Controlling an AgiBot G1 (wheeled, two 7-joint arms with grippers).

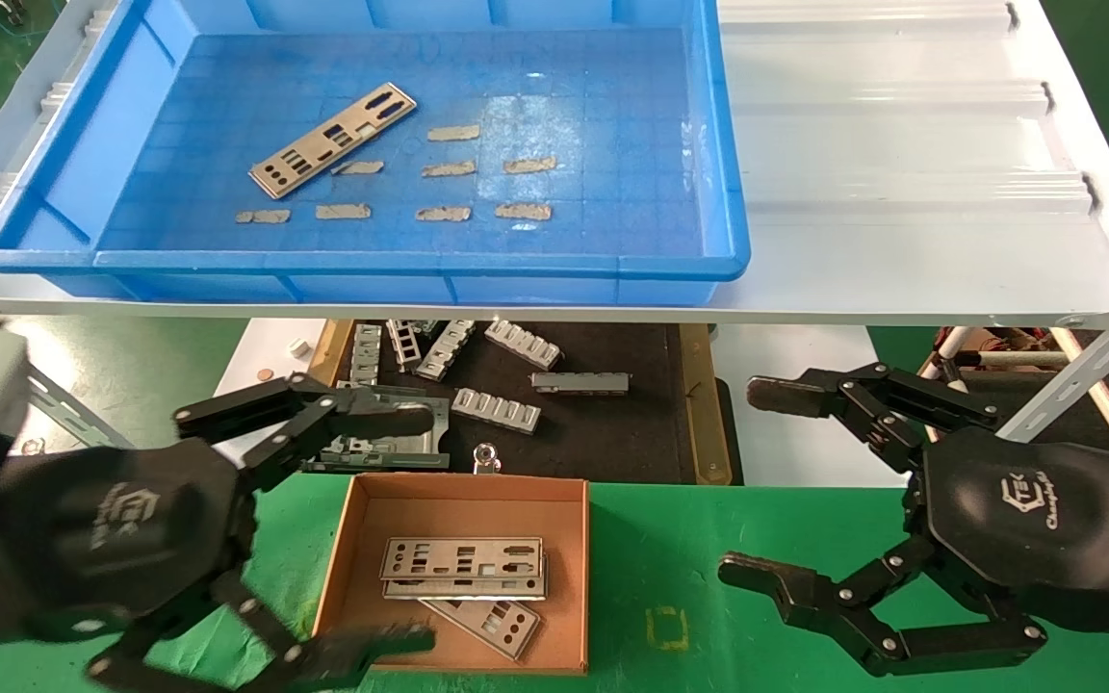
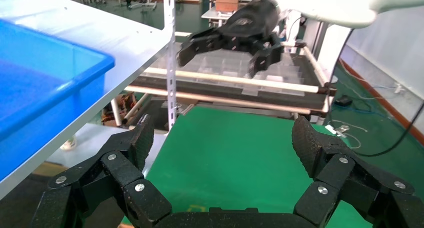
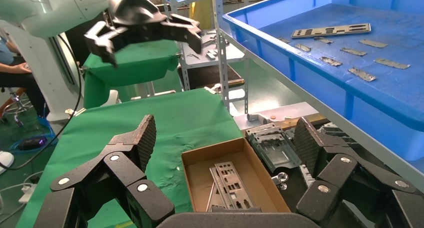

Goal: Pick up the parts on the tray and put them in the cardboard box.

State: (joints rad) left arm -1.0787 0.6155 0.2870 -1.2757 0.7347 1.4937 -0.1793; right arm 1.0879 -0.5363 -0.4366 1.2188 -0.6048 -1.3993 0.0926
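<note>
Nearest to us, our left gripper (image 1: 391, 525) hangs low over the green worktop (image 1: 737, 539) at the left corner of the cardboard box (image 1: 564, 577), its jaws spread wide and holding nothing; one fingertip lies across the box's near wall. Our right gripper (image 1: 757, 486) hovers above the worktop well to the right of the box, its jaws likewise released and empty. Inside the box we see three of the parts (image 1: 463, 558) stacked flat, the lowest one skewed toward the near right corner. Just beyond the box, on a dark mat (image 1: 612, 433), lie several ribbed grey brackets (image 1: 497, 409). Farther off and higher, on a white shelf (image 1: 901, 192), sits the blue tray (image 1: 227, 265). One part (image 1: 333, 140) rests slantwise on its gridded floor toward the left, with small tan tape strips (image 1: 446, 169) scattered flat beside it.
</note>
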